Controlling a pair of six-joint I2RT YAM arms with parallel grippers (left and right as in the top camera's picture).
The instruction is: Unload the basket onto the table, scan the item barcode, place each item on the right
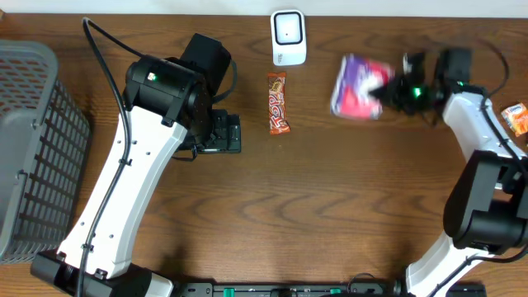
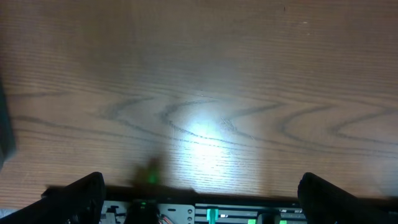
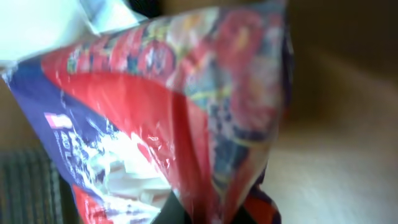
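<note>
**A:** Where is the snack bag sitting right now?

**B:** The purple, red and white snack bag [image 1: 359, 87] is hanging near the back right of the table [image 1: 330, 214]. It is lying to the right of the white barcode scanner [image 1: 289, 37] and apart from it. In the overhead view it is showing up blurred.

**A:** And what is the right gripper doing?

**B:** The right gripper [image 1: 386, 91] is pinching the bag's right edge, with its jaws closed tight on the film. In the right wrist view the crinkled bag [image 3: 161, 124] is filling nearly the whole frame, so I cannot tell if a barcode is showing.

**A:** How is the left gripper standing?

**B:** The left gripper [image 1: 227, 132] is gaping wide and holding nothing. In its own wrist view only bare wood is lying between its dark fingertips [image 2: 74, 193].

**A:** Is anything else lying around?

**B:** An orange candy bar [image 1: 278, 103] is lying lengthwise just below the scanner, between the two grippers. A grey basket [image 1: 33, 148] is standing at the table's left edge. A small orange packet [image 1: 516, 118] is sitting at the far right.
</note>
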